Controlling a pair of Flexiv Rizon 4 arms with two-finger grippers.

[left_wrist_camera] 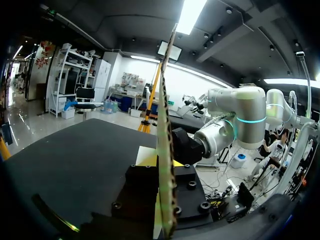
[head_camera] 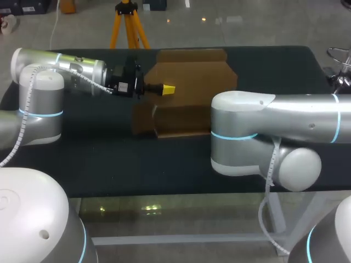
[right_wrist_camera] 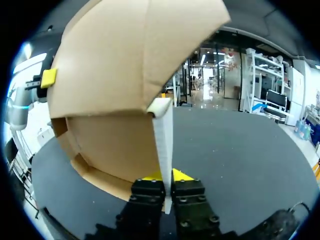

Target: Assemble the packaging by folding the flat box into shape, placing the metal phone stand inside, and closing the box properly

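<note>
The brown cardboard box (head_camera: 189, 82) stands partly unfolded on the black table, at the middle back. My left gripper (head_camera: 167, 89) comes in from the left and is shut on a panel's edge. In the left wrist view that panel (left_wrist_camera: 165, 130) rises edge-on between the fingers of the left gripper (left_wrist_camera: 162, 167). My right gripper (right_wrist_camera: 165, 176) is shut on a thin upright flap (right_wrist_camera: 163, 135), and the box's large panels (right_wrist_camera: 125, 55) loom ahead of it. The left gripper's yellow tip (right_wrist_camera: 48, 78) shows at the box's left side. No metal phone stand is in view.
My right arm's elbow (head_camera: 241, 134) hangs over the table's middle right and hides its own gripper and the box's right end in the head view. Bare black table (head_camera: 137, 164) lies in front of the box.
</note>
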